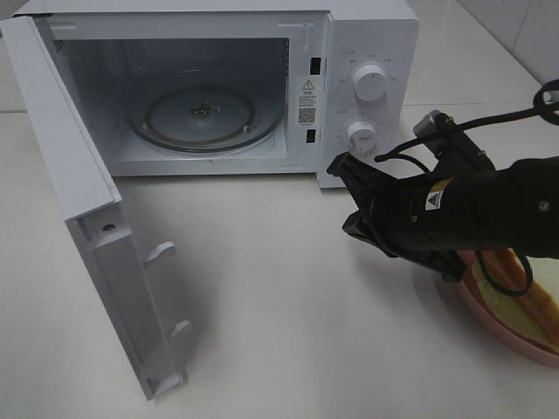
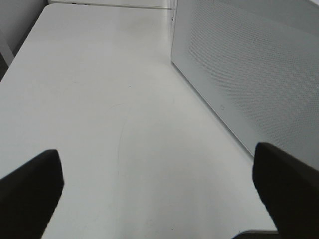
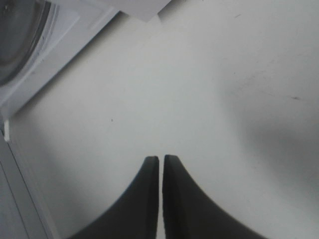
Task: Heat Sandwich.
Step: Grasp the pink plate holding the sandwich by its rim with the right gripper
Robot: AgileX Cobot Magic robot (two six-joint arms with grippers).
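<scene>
The sandwich (image 1: pixel 524 305) lies on a round pink plate (image 1: pixel 502 336) at the table's right edge, mostly hidden by my right arm. My right gripper (image 1: pixel 342 170) is shut and empty, just in front of the microwave's (image 1: pixel 210 87) control panel, left of the plate. In the right wrist view its fingers (image 3: pixel 161 159) are pressed together above bare table. The microwave door (image 1: pixel 96 236) stands wide open to the left, and the glass turntable (image 1: pixel 203 113) is bare. My left gripper (image 2: pixel 158 186) is open and empty beside the microwave's perforated side wall (image 2: pixel 249 64); it does not show in the exterior high view.
Two white knobs (image 1: pixel 370 83) sit on the control panel beside my right gripper. The open door sticks out far over the table's left front. White table (image 1: pixel 279 332) lies between the door and the plate.
</scene>
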